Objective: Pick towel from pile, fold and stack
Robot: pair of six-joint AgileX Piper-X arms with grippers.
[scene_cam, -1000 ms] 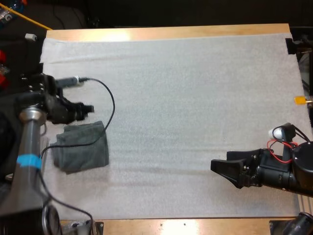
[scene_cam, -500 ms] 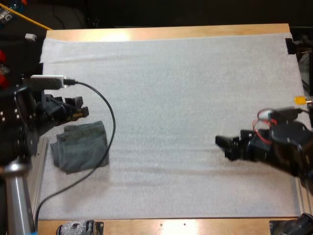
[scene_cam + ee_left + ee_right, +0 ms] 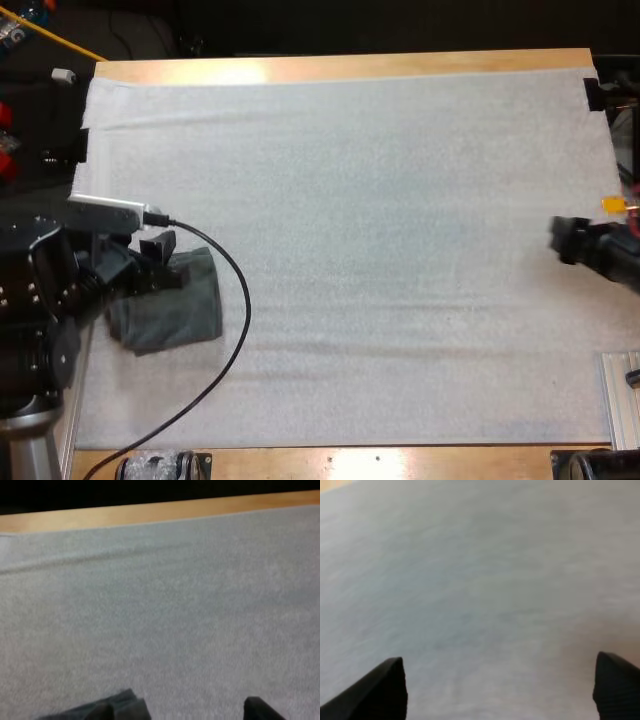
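A folded dark grey-green towel [image 3: 185, 312] lies at the left side of the white mat [image 3: 380, 200]. My left gripper [image 3: 165, 262] hovers over the towel's far left corner, fingers apart. In the left wrist view the left gripper [image 3: 182, 711] is open, with the towel's edge [image 3: 127, 706] beside one fingertip [image 3: 104, 711] and bare mat ahead. My right gripper [image 3: 562, 240] sits at the mat's right edge, far from the towel. In the right wrist view the right gripper [image 3: 497, 692] is open over bare mat, with nothing between its fingers [image 3: 382, 690].
The wooden table edge [image 3: 340, 66] runs along the far side of the mat. A black cable [image 3: 225, 330] loops from my left arm across the mat just right of the towel. A metal bracket [image 3: 622, 398] sits at the near right.
My left arm has drawn back and its gripper now hangs over the towel's corner. My right arm has pulled away to the right edge of the mat. The towel has not moved.
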